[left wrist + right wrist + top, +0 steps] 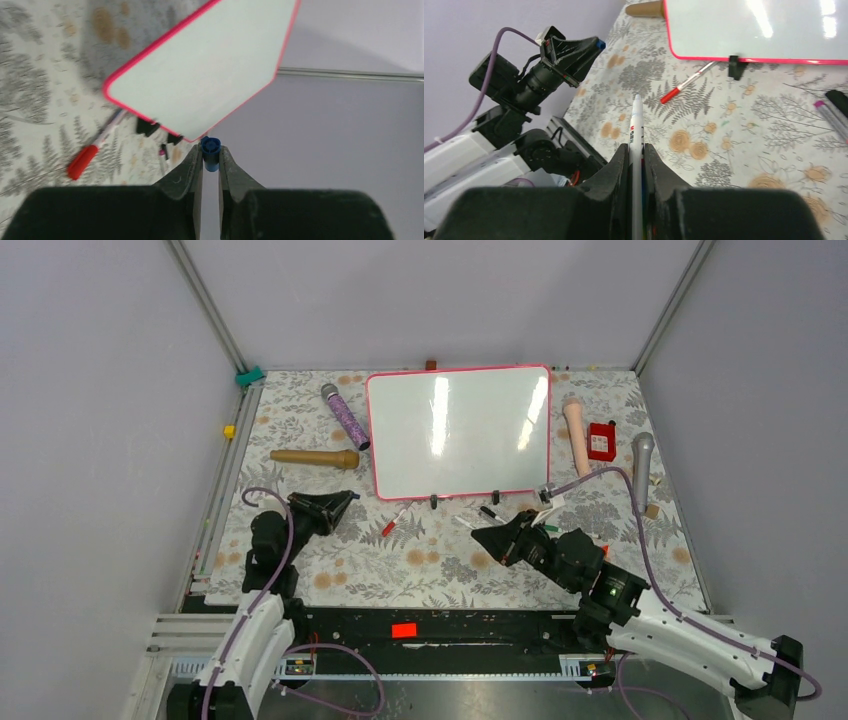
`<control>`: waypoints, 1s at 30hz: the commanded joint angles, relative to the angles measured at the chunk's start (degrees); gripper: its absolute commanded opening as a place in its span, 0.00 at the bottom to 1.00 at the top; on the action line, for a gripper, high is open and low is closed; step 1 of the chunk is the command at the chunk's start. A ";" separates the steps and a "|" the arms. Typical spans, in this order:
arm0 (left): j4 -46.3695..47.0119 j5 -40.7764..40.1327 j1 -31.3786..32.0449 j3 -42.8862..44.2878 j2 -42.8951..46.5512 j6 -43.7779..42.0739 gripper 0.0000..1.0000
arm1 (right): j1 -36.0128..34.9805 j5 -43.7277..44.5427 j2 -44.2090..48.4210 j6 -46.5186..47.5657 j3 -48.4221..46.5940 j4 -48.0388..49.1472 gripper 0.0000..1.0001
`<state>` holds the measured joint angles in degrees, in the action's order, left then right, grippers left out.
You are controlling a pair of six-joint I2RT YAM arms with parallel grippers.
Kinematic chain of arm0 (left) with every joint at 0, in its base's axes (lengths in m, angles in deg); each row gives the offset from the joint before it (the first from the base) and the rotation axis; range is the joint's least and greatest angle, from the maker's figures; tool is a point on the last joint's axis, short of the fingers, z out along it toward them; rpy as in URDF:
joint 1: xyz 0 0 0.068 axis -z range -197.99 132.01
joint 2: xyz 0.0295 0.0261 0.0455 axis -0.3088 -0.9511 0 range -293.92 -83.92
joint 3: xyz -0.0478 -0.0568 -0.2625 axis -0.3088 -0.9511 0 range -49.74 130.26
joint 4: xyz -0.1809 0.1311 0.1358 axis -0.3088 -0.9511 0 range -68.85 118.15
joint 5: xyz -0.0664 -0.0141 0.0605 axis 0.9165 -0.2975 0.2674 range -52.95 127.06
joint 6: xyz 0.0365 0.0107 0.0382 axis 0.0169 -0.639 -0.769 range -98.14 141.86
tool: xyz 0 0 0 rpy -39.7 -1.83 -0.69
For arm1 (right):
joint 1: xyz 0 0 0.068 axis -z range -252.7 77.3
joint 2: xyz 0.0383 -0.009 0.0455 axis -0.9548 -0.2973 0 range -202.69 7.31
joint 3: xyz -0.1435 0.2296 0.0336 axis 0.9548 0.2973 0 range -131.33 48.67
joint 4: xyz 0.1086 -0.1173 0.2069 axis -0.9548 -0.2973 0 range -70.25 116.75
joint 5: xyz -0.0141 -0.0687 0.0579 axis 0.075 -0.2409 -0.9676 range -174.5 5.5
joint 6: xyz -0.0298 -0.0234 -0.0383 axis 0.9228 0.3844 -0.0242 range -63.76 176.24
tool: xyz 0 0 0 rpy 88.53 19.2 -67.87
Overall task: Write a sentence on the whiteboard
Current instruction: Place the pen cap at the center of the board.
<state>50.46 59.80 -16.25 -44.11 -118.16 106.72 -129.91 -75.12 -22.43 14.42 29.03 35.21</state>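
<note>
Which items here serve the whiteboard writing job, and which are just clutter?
Job: whiteboard; white pen in right claw; blue cap in left claw.
Lying about: red-capped marker, purple glitter stick, wooden handle, beige cylinder, red box, grey stick.

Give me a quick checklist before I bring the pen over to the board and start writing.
1. Right pincer shut on the pen: ok.
2. Left pincer shut on the blue cap: ok.
3. Pen tip bare and ready to mark: cannot tell.
4. Whiteboard free of writing: ok, no marks show.
5. Red-capped pen off the whiteboard, lying on the table by its near edge: ok.
</note>
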 commanded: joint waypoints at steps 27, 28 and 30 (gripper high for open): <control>-39.57 -14.43 -0.24 20.98 -26.55 -40.34 0.10 | 0.16 16.19 -27.64 1.09 -29.57 -41.00 0.00; -39.64 -14.36 -0.24 21.00 -26.86 -40.73 0.10 | 0.17 17.10 -28.09 -0.33 -30.55 -43.18 0.00; -39.62 -14.42 -0.23 20.77 -27.28 -41.12 0.11 | 0.17 18.10 -29.02 -1.97 -32.30 -46.79 0.00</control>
<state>10.57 45.42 -16.27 -26.05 -144.74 68.16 -129.91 -62.77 -50.14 17.91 1.49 -2.55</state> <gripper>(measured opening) 0.113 0.158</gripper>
